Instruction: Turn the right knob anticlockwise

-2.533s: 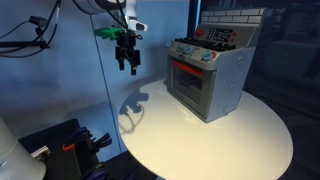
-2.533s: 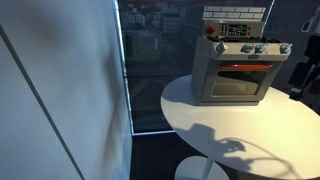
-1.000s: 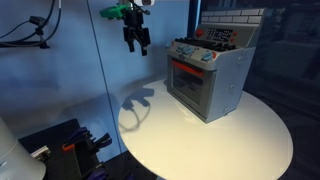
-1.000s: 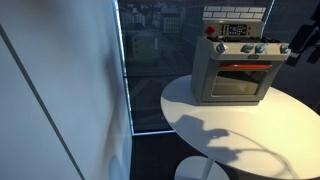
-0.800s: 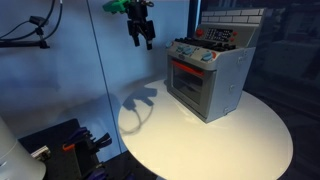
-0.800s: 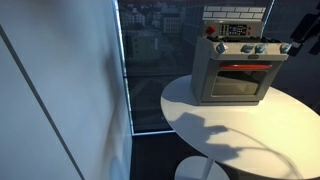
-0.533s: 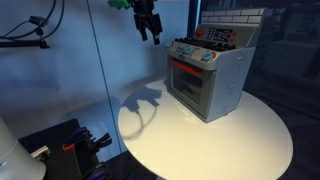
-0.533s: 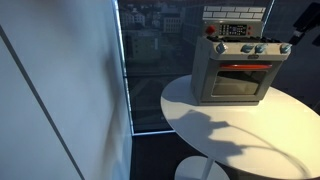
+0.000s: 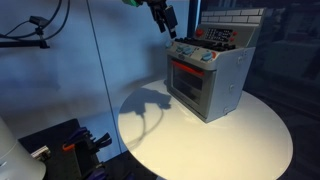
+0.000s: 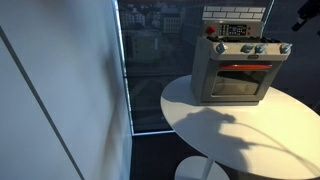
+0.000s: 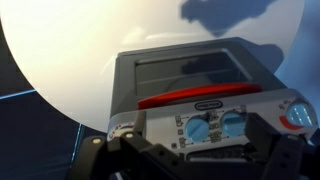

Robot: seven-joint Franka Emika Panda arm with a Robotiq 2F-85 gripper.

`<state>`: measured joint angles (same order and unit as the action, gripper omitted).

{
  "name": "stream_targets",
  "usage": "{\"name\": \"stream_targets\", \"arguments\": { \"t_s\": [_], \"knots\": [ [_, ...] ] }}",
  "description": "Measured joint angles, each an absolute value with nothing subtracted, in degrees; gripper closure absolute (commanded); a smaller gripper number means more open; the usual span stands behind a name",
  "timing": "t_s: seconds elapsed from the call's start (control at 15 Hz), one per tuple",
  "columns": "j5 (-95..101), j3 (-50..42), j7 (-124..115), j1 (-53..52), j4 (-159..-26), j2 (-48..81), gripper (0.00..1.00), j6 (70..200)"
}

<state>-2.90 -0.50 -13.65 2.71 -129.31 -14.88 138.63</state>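
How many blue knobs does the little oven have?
4 show clearly, in a row along the toy oven panel, beside the red handle. A red-ringed dial sits at one end; blur may hide more.

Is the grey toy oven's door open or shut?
Shut: the grey toy oven's door sits flush with the oven front in both exterior views.

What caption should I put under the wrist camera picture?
Open gripper looking down on a toy oven with blue knobs and a red handle, on a white table.
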Motion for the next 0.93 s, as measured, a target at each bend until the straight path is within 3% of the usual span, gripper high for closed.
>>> {"name": "stream_targets", "arguments": {
  "t_s": [0.93],
  "knots": [
    [-7.9, -1.4, -21.4, 4.6, -132.7, -11.6, 0.0, 153.9]
  ]
}}
